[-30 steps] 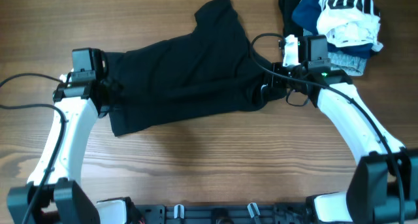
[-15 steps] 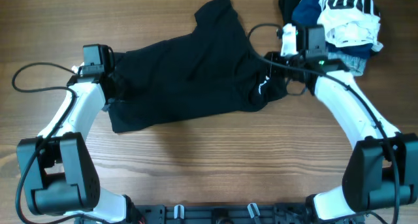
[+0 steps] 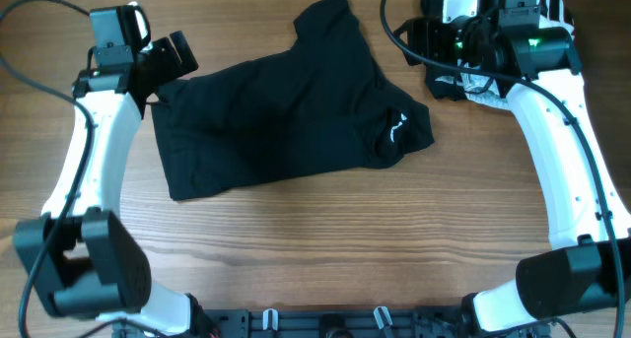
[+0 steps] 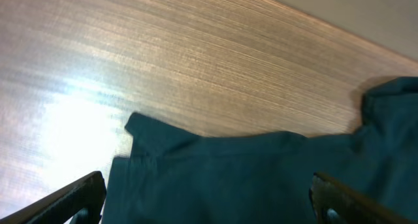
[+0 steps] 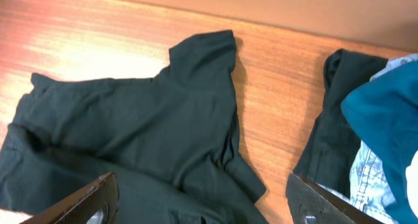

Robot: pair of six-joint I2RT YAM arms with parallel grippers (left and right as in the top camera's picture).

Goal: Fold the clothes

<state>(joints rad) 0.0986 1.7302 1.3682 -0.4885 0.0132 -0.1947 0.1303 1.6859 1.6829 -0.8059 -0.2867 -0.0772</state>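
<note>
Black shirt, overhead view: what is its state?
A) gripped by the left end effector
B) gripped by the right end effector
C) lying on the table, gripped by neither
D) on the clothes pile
C: the black shirt lies on the table; the left end effector and right end effector are open and empty.

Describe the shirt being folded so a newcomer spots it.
Middle of the wooden table: a black shirt spread out alone. Unlike the mixed pile of clothes in the far corner, it's single, flat, with a small white mark.
</note>
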